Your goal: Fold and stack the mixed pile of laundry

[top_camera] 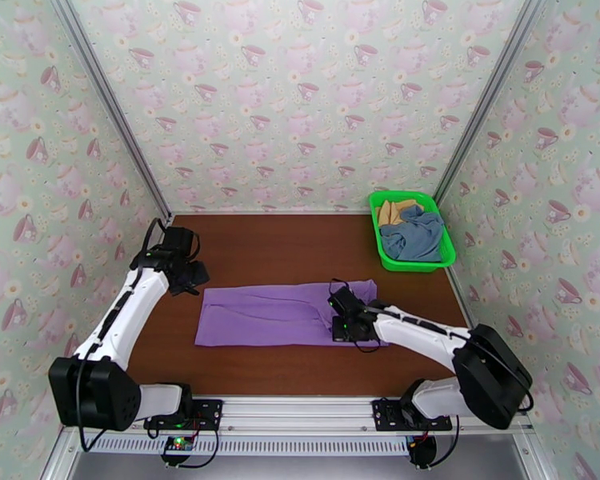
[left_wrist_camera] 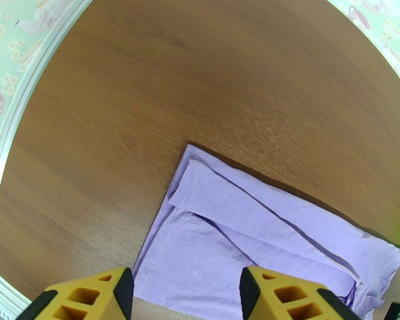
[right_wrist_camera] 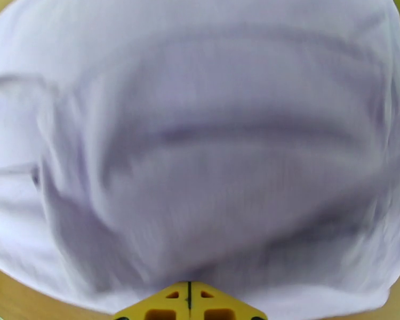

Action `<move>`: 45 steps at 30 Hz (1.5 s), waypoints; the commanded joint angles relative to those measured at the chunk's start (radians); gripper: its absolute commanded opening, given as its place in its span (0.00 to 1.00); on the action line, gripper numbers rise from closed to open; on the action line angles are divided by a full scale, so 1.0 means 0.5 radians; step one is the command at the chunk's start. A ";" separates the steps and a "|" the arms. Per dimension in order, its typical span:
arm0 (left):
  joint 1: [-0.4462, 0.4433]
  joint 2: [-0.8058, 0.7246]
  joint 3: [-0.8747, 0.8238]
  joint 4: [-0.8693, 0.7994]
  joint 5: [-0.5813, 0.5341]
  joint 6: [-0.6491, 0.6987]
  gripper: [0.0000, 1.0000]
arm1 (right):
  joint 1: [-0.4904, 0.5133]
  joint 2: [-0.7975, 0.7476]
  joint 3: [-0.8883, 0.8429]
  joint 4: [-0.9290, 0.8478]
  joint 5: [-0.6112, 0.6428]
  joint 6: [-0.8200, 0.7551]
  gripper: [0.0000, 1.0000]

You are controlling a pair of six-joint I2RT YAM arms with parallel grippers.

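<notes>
Near centre of brown wood-grain table: smooth lilac purple cloth garment, folded flat into a long rectangle. Pinched at near right edge by right gripper, fingers pressed together. Hovered over at left end by left gripper, fingers half spread, empty. Far right: bright green plastic mesh basket holding crumpled slate blue-grey garment and tan-yellow garment.

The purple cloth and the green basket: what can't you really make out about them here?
- Lilac garment: in the right wrist view, blur smears its folds. Whether the shut right gripper pinches it is unclear.
- Tan-yellow garment: in the top view, mostly buried under the slate blue-grey garment in the green basket.
- Both basket garments: too small and crumpled to tell what kind they are.
</notes>
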 commanded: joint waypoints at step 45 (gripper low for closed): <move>-0.120 -0.140 -0.361 0.005 0.285 -0.145 0.75 | -1.092 2.909 4.035 -0.829 -0.654 -0.500 0.00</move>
